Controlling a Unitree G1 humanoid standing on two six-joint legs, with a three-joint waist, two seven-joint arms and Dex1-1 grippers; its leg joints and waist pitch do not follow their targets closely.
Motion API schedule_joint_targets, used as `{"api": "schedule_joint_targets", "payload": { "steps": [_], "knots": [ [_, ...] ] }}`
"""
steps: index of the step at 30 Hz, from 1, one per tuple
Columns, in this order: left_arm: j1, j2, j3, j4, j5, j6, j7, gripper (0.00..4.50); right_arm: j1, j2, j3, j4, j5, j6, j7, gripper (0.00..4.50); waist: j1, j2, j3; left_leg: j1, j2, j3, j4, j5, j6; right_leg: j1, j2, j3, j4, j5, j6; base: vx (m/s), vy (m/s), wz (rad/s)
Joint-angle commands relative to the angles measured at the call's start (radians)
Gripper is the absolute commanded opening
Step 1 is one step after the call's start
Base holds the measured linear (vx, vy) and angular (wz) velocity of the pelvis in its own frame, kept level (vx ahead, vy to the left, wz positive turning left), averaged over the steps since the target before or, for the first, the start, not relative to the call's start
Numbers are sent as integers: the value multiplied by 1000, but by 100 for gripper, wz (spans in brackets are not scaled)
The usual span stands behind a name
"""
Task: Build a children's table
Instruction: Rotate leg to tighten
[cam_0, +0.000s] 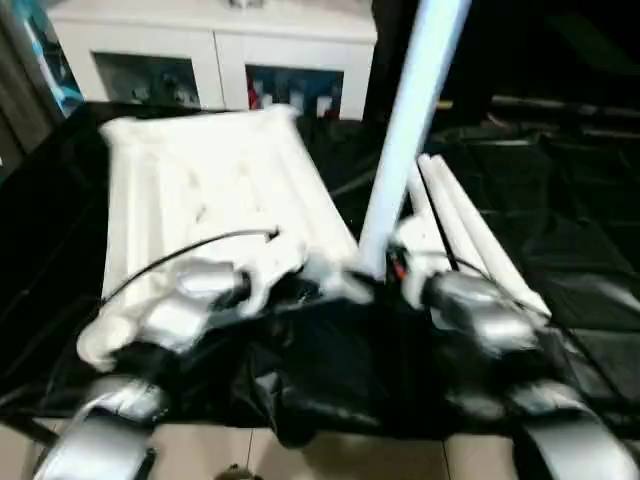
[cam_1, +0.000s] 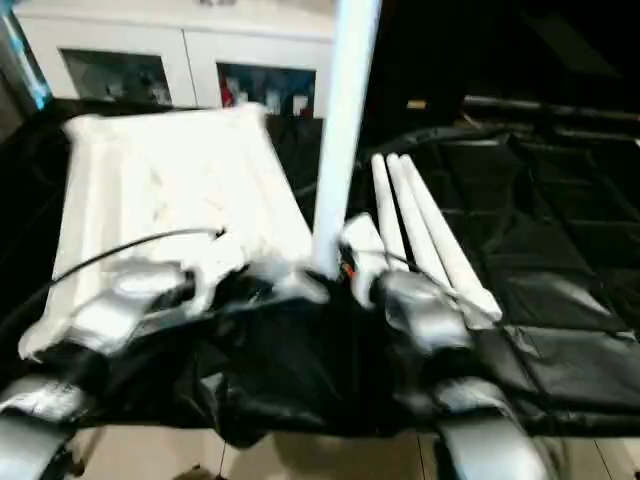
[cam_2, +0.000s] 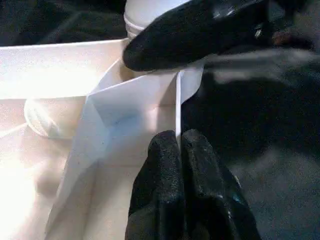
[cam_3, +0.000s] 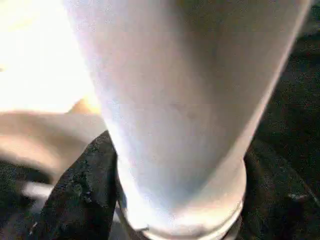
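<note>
The children's table top lies upside down, ribs up, on the black-draped work table. One white leg stands nearly upright at the top's near right corner. My right gripper clasps the leg's base, and a black finger presses against the leg's collar. My left gripper is shut on the thin rim of the top, right beside that corner. Three more white legs lie side by side to the right of the upright one.
A white cabinet with glass doors stands behind the work table. Wrinkled black cloth covers the table's right side. The table's front edge runs just below my forearms, with pale floor beyond it. A black cable crosses my left wrist.
</note>
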Motion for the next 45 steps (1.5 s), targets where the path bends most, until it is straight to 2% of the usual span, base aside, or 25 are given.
{"api": "schedule_joint_targets", "payload": {
  "steps": [1, 5, 7, 8, 10, 15, 17, 18, 19, 20, 22, 23, 25, 28, 30, 35, 40, 45],
  "knots": [
    [-55, -40, 32, 43, 5, 11, 125, 0, 15, 36, 9, 101, -10, 46, -97, 275, -5, 9, -55, 26, 37, -25, -69, -294, -44, 13, -97, 61, -107, -324, -166, 0, 0, 0],
    [-82, -70, 26, 72, 14, -1, 142, 0, -17, 77, 26, 127, -18, 24, -87, 275, -1, 10, -59, 14, 37, -25, -70, -270, -31, 24, -95, 60, -97, -226, -174, 0, 0, 0],
    [-83, -75, 20, 75, 14, -21, 127, 0, -31, 92, 17, 131, -10, 10, -57, 275, -1, 11, -61, 10, 37, -25, -69, -247, -21, 28, -95, 59, -93, -182, -179, 0, 0, 0],
    [-82, -75, 17, 75, 14, -29, 121, 0, -35, 95, 12, 132, -5, 8, -48, 310, -1, 11, -61, 10, 37, -25, -69, -244, -19, 28, -95, 59, -92, -174, -181, 0, 0, 0],
    [-75, -67, 12, 73, 13, -48, 96, 0, -50, 94, 9, 139, -8, -11, -21, 345, -2, 11, -62, 8, 38, -25, -69, -240, -13, 31, -96, 58, -90, -163, -187, 0, 0, 0],
    [-51, -35, 1, 52, -4, -89, 17, 0, -53, 59, 39, 126, -26, -54, 65, 345, -5, 7, -62, 6, 37, -25, -68, -240, -3, 32, -98, 58, -92, -181, -186, 0, 0, 0],
    [-17, 3, -8, 12, -25, -129, -83, 0, -29, 2, 75, 78, -29, -85, 224, 345, -3, 4, -66, -3, 38, -24, -62, -193, 21, 39, -97, 57, -82, -98, -195, 0, 0, 0],
    [-14, 6, -9, 9, -27, -128, -90, 0, -26, -2, 78, 73, -30, -87, 237, 345, -5, 5, -67, -4, 38, -23, -61, -177, 27, 39, -96, 58, -77, -68, -201, 0, 0, 0],
    [6, 29, -14, -18, -36, -140, -139, 0, -3, -41, 98, 32, -31, -97, 334, 345, -6, 4, -69, -4, 39, -21, -59, -153, 38, 38, -93, 56, -71, -20, -216, 0, 0, 0],
    [16, 42, -17, -32, -42, -145, -165, 0, 10, -62, 108, 9, -31, -100, 383, 345, -1, 3, -72, -6, 40, -20, -54, -125, 57, 43, -91, 54, -65, 38, -225, 0, 0, 0],
    [30, 58, -21, -51, -49, -146, -197, 0, 28, -95, 123, -26, -29, -105, 448, 345, -2, 3, -72, -6, 38, -17, -51, -97, 78, 40, -87, 51, -59, 90, -240, 0, 0, 0],
    [44, 73, -24, -68, -58, -154, -229, 0, 44, -126, 134, -57, -27, -107, 505, 345, 2, 2, -71, -8, 39, -16, -48, -98, 90, 41, -89, 51, -60, 91, -243, 0, 0, 0],
    [75, 106, -27, -110, -85, -160, -307, 0, 72, -184, 146, -119, -14, -99, 605, 345, 6, 3, -69, -9, 40, -16, -49, -114, 91, 40, -88, 51, -62, 61, -239, 0, 0, 0],
    [98, 130, -28, -141, -102, -160, -354, 0, 86, -211, 150, -153, 0, -90, 654, 345, 5, 7, -67, -3, 43, -16, -54, -152, 74, 35, -90, 51, -70, -14, -240, 0, 0, 0],
    [113, 142, -27, -163, -112, -154, -378, 0, 94, -223, 146, -170, 10, -88, 686, 345, 4, 6, -64, -3, 43, -16, -56, -163, 62, 34, -90, 52, -73, -49, -238, 0, 0, 0],
    [151, 156, -20, -212, -126, -135, -409, 0, 114, -239, 149, -216, 28, -68, 743, 345, 6, 0, -66, -5, 42, -16, -54, -135, 66, 36, -88, 53, -67, -21, -235, 0, 0, 0],
    [156, 163, -15, -214, -118, -133, -404, 0, 120, -237, 160, -226, 31, -46, 770, 300, 7, -1, -66, -5, 40, -15, -53, -128, 68, 34, -89, 52, -70, -44, -228, 0, 0, 0],
    [150, 152, -2, -208, -110, -121, -360, 0, 136, -217, 149, -237, 46, -11, 745, 283, 7, -2, -68, -4, 40, -16, -52, -119, 68, 35, -88, 52, -68, -36, -222, 0, 0, 0]
  ]
}}
